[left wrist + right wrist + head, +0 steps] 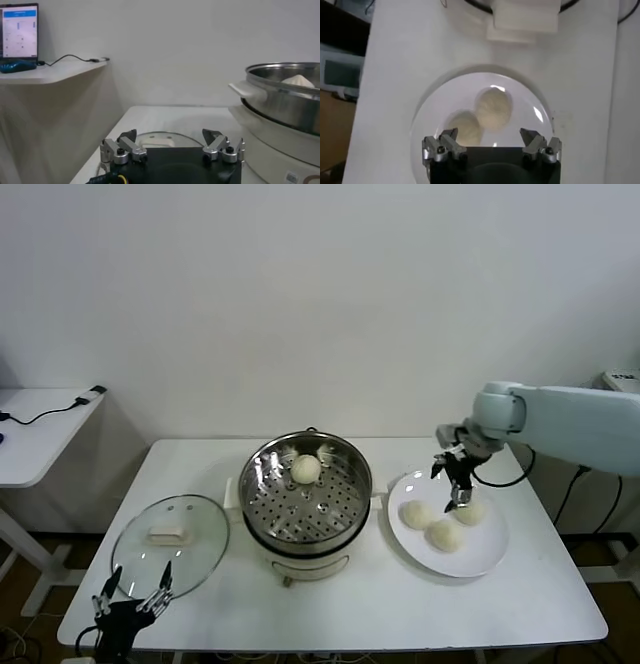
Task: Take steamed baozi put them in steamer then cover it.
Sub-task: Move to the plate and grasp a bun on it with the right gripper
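White wall behind; white counter point(380, 604). Head view: steamer point(306, 494) at ctr, one steamed baozi point(306, 469) seen on its tray. Cover point(171, 542) laid flat to its left. Three baozi on plate point(478, 556) at right; right end effector point(455, 484) held over them, fingers apart. Left end effector point(132, 596) parked at near-left edge, fingers apart.

L wrist: steamer rim seen beside cover.

R wrist: two baozi seen below the spread fingers.
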{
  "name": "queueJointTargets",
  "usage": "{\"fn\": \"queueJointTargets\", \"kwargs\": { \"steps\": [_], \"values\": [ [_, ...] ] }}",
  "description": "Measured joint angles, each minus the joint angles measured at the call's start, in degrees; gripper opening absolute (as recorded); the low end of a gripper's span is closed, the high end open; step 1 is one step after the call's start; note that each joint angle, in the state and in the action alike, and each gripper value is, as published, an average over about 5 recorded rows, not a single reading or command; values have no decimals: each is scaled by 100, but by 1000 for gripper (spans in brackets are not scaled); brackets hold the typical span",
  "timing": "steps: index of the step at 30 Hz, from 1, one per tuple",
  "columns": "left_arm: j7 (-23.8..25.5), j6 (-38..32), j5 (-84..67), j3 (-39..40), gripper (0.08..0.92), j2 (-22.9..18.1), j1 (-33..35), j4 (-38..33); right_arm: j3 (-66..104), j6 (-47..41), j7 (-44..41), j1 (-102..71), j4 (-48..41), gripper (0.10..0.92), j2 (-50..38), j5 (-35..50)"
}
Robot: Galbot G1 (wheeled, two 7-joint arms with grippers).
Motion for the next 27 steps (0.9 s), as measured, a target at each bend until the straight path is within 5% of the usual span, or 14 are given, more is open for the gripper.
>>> {"fn": "queueJointTargets", "kwargs": {
  "steps": [15,27],
  "values": [
    [-14,-38,-15,-39,823,-26,10,86,1046,-511,422,-1436,-855,819,425,-360],
    [-28,-40,34,-37,823,-18,-11,94,1344,-599,492,-1721,-1094,720,553,-360]
  ]
}}
